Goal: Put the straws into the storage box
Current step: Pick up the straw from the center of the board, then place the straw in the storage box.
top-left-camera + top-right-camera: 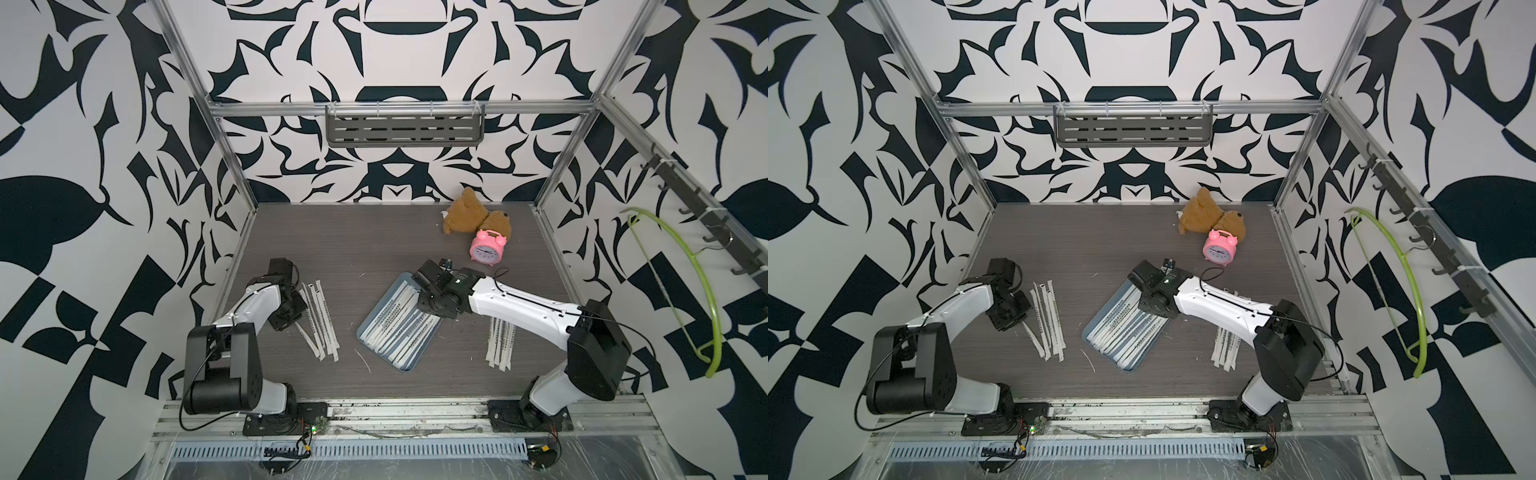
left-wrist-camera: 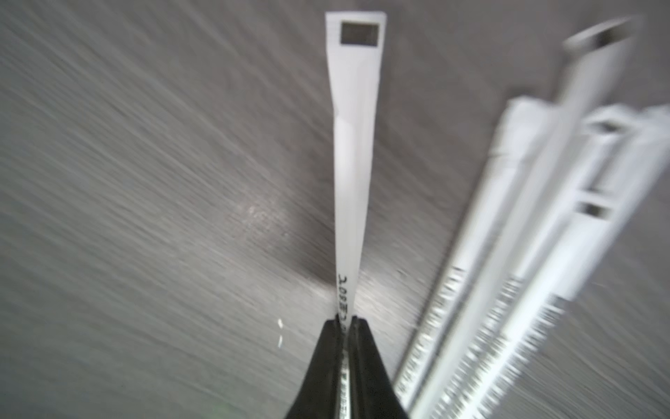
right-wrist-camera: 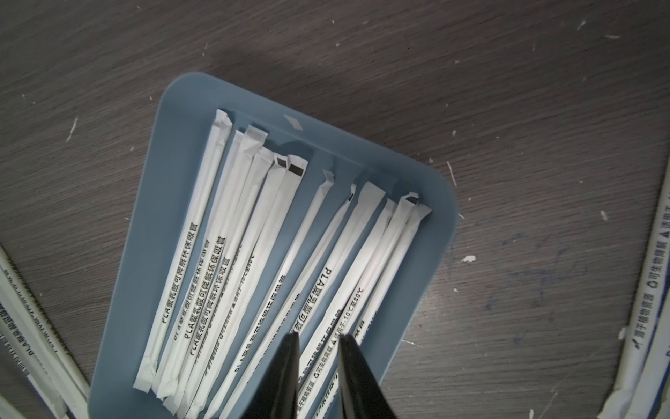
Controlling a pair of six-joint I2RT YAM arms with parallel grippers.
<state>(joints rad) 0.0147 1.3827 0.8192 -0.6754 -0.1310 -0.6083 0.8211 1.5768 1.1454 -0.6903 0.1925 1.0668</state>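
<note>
- Your left gripper (image 2: 347, 321) is clamped on one long, flat, white paper-wrapped straw (image 2: 353, 163), pinched partway along its length. The rest of the straw juts out ahead of the jaws over the dark wood-grain table (image 2: 145, 181). I cannot tell whether it is clear of the surface.
- Your right gripper (image 3: 317, 342) hangs over the shallow blue-grey plastic storage box (image 3: 145, 217) with its jaws parted and nothing between them.
- About a dozen straws (image 3: 253, 235) lie in the storage box, roughly side by side along its length.
- By my reckoning, three lots are left: the held straw, some five more in the loose pile (image 1: 322, 324) by the left arm, and a similar bundle (image 1: 500, 345) on the table, partly hidden under the right arm. That puts you a little past halfway.
- Farther back, well apart from the work, are a round pink alarm clock (image 1: 487, 246) and a brown plush toy (image 1: 465, 212). Neither looks to be in your way.
</note>
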